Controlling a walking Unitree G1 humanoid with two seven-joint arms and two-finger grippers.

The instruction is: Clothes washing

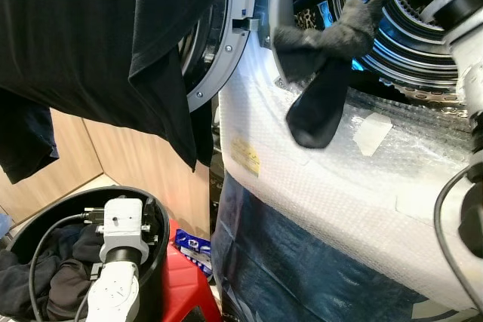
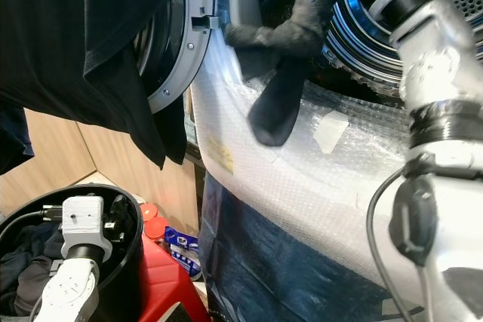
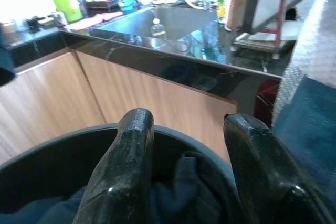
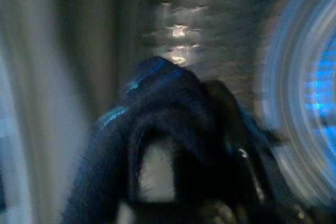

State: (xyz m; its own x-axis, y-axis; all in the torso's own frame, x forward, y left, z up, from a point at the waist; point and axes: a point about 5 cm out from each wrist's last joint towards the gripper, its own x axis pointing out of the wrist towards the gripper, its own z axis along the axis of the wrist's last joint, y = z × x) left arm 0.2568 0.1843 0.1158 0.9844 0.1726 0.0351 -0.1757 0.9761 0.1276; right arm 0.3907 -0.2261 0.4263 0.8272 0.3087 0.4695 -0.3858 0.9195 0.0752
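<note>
While the right arm reaches up at the washer mouth, the right gripper (image 4: 173, 145) is clenched on one dark garment (image 1: 324, 58), which droops out over the lip of the drum opening (image 1: 423, 28) and hangs down the front of the washing machine (image 1: 332, 179). That front is wrapped in bubble wrap, with one yellow label (image 1: 246, 157) and a taped patch (image 1: 372, 133) on it. The right wrist view is blurry, but you can make out dark cloth bunched around the fingers, with bubble wrap behind and the drum's ringed rim at the right.

So one garment is in hand, and a heap more dark clothes (image 1: 45, 269) sits in the one black round basket (image 1: 162, 220) down at floor level, too tangled to count. The left gripper (image 3: 184, 177) hangs over that basket with its two fingers spread apart and nothing between them, just above the pile.

One open washer door (image 1: 219, 58) swings out on the robot's left, and a big black cloth (image 1: 90, 43) hangs right in front of it, eating most of the upper left space. Down low it's tight: a red stool (image 1: 185, 284) is jammed between basket and machine, with a blue packet (image 1: 192, 246) just behind it. Wooden cabinet panels (image 1: 128, 164) close off the back.
</note>
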